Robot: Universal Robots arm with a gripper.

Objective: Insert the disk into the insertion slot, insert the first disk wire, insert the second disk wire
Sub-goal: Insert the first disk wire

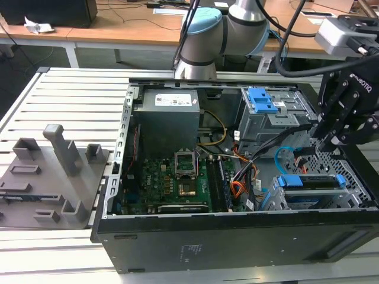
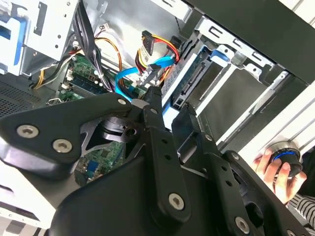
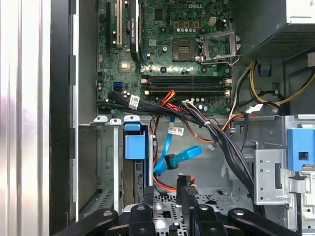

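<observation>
Motherboard (image 1: 172, 180), power supply (image 1: 166, 121), grey fixture (image 1: 62, 151).

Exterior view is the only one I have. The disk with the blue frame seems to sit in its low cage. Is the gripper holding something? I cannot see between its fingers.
Observer: No. In the first wrist view the gripper is open, and perforated metal shows through the gap between its fingers.
Operator: Where is the end of the light-blue cable?
Observer: In the first wrist view the end of the light-blue cable lies just ahead of the gripper, not inside it.
Operator: Is anybody near the machine?
Observer: Yes. In the second wrist view a person's hand holds a round knob with a blue ring.
</observation>
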